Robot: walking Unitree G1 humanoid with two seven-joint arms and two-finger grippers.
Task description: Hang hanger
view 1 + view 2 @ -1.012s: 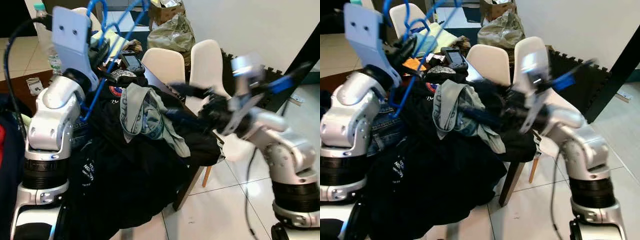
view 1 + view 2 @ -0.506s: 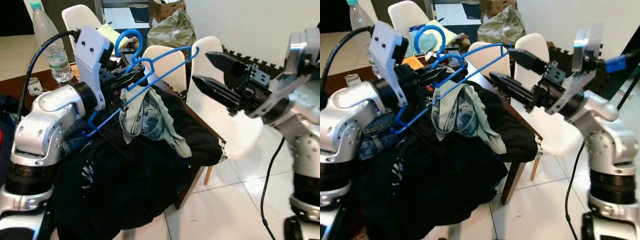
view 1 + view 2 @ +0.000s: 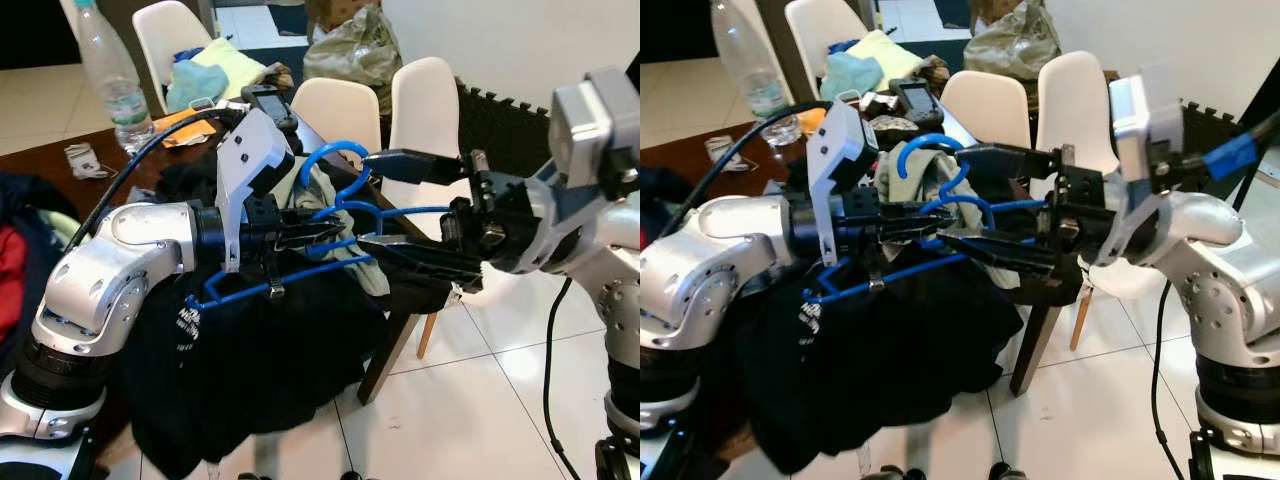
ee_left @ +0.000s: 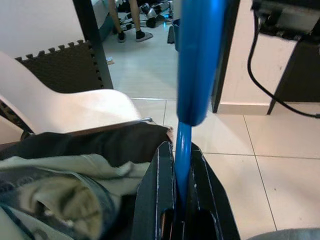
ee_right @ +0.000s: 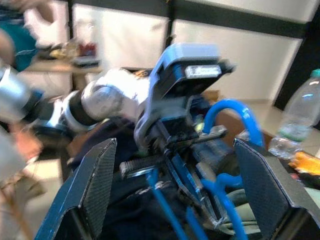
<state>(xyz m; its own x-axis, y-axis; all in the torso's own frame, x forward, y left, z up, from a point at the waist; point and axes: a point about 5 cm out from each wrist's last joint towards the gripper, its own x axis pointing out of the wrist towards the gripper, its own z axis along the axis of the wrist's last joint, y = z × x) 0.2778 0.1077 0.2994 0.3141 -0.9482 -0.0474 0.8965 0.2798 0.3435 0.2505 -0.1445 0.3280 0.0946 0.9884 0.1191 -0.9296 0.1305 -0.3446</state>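
A blue plastic hanger (image 3: 330,215) hangs in the air over the clothes-covered table, its hook (image 3: 335,158) pointing up and its lower bar (image 3: 270,288) slanting down to the left. My left gripper (image 3: 312,236) is shut on the hanger's middle; the left wrist view has the blue bar (image 4: 196,75) pinched between the black fingers (image 4: 152,200). My right gripper (image 3: 400,212) faces it from the right and stands wide open, one finger above and one below the hanger's right end. From the right wrist, both fingers (image 5: 95,185) frame the hanger (image 5: 231,111) and the left arm.
A heap of dark clothes (image 3: 250,370) and a grey-green garment (image 3: 902,172) drape the brown table (image 3: 60,170). White chairs (image 3: 430,110) stand behind it. A water bottle (image 3: 108,75) stands at the far left. Tiled floor (image 3: 480,390) lies open at the right.
My left arm has brought the hanger down and rightward, now held lower and more level. My right gripper has closed in from the right, its open fingers now around the hanger's end.
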